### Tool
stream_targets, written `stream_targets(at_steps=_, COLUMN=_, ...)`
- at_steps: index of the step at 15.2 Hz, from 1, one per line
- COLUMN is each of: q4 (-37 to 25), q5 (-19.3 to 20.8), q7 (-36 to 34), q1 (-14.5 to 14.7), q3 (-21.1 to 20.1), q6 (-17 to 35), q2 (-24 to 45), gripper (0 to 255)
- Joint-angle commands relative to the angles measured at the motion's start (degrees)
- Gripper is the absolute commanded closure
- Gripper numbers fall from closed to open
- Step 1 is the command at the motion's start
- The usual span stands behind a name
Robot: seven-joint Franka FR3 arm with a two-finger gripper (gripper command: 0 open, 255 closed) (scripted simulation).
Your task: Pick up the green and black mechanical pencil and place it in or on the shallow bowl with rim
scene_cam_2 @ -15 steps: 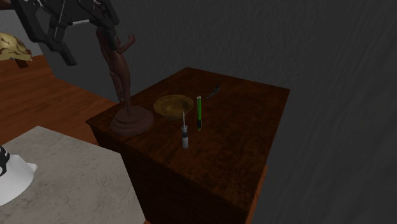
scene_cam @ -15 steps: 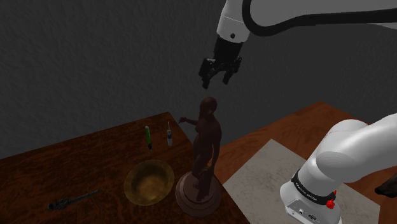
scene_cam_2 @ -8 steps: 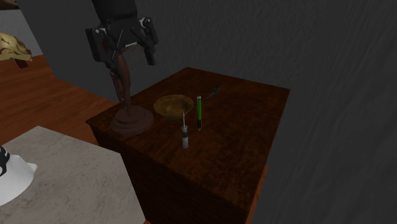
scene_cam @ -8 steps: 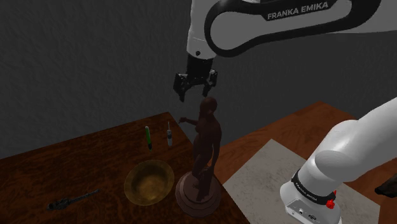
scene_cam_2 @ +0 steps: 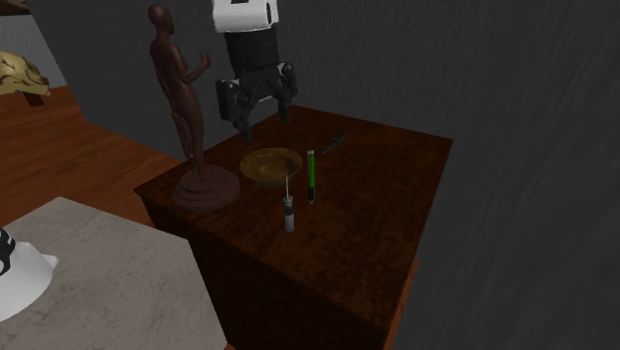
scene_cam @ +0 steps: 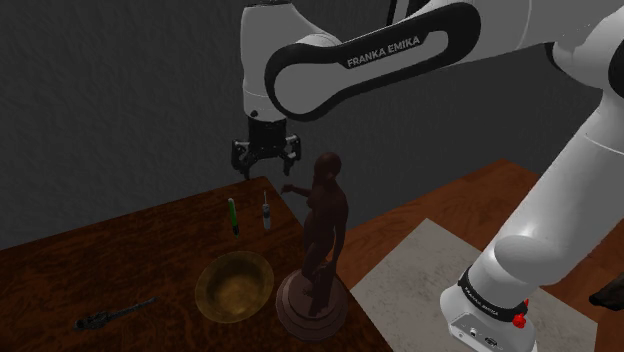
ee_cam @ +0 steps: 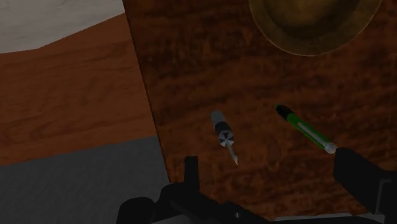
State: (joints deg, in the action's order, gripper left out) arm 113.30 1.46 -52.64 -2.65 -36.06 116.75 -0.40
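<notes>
Here, a dark wooden surface point(scene_cam_2: 378, 199) is seen against a grey wall point(scene_cam: 120, 100), with a pale stand above the wood floor point(scene_cam_2: 89, 149). A brown figurine point(scene_cam: 322, 230) is set at its edge. The green pencil point(scene_cam_2: 311, 176) is laid flat beside the bowl point(scene_cam_2: 270, 164), near a small screwdriver point(scene_cam_2: 289, 209). The tool point(scene_cam: 267, 165) is held above, fingers spread, empty.

Table point(scene_cam_2: 370, 221) — pencil point(scene_cam_2: 310, 176), bowl point(scene_cam_2: 247, 167), statue point(scene_cam_2: 185, 99), screwdriver point(scene_cam_2: 289, 213).

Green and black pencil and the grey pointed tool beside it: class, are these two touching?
Apart. In the wrist view a strip of bare table separates the pencil from the grey pointed tool.
</notes>
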Motion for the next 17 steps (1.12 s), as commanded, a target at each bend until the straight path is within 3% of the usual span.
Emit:
stream_targets(at_steps=1, q4=-4.4, q5=4.1, q7=-5.4, q1=1.0, q3=-1.1, q6=0.1, q2=6.6, gripper=0)
stream_targets(at_steps=7, q4=-18.0, q5=12.6, q7=-16.7, q1=7.8, q3=0.5, q6=-2.1, q2=23.2, gripper=0)
stream_targets(at_steps=17, q4=-15.8, q5=14.5, q7=-18.1, q1=8.7, q3=1.7, q6=2.5, q2=26.1, gripper=0)
